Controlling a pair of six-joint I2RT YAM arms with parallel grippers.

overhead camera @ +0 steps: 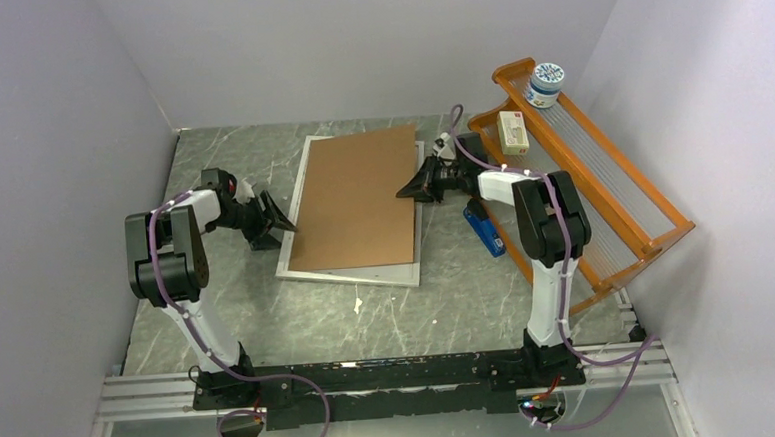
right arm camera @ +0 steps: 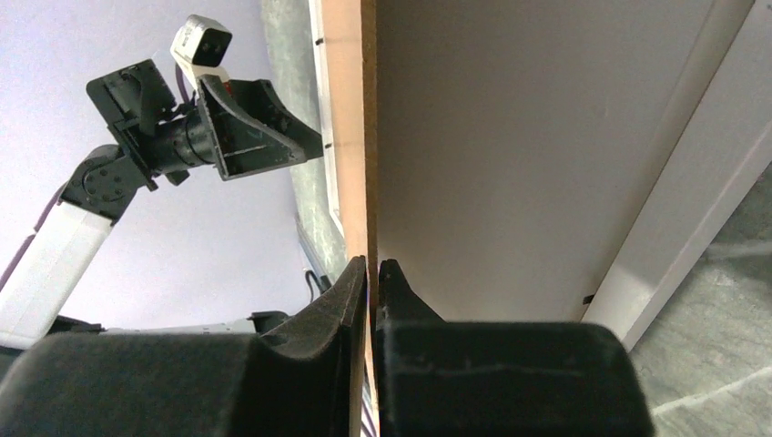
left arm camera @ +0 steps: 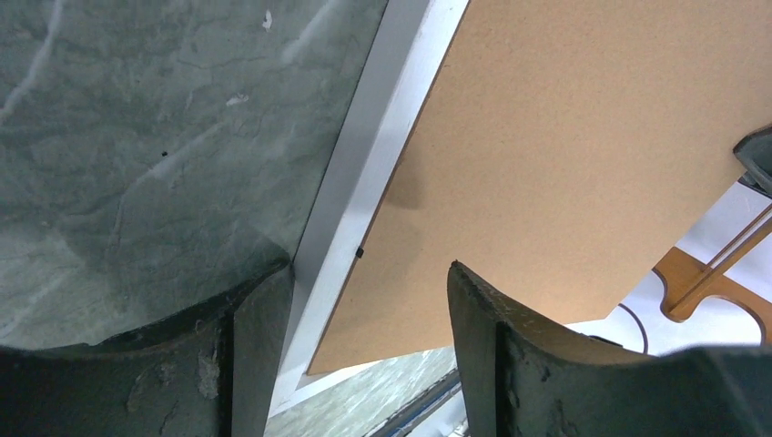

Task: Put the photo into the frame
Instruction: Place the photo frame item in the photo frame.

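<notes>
The frame [overhead camera: 347, 274] lies flat on the marble table, its silvery-white rim showing in the left wrist view [left arm camera: 362, 159] and the right wrist view [right arm camera: 692, 200]. A plain brown backing board [overhead camera: 357, 195] covers it, skewed and tilted up at its right edge. My right gripper [overhead camera: 414, 188] is shut on that edge [right arm camera: 373, 262]. A pale flat surface [right arm camera: 510, 137] lies under the board inside the frame; I cannot tell whether it is the photo. My left gripper [overhead camera: 282, 222] is open and empty beside the frame's left rim [left arm camera: 369, 269].
An orange wooden rack [overhead camera: 602, 182] stands at the right, with a jar [overhead camera: 545, 83] and a small box [overhead camera: 512, 130] on it. A blue object [overhead camera: 483, 228] lies beside the rack. A small white scrap [overhead camera: 358, 304] lies in front of the frame. Walls close in on three sides.
</notes>
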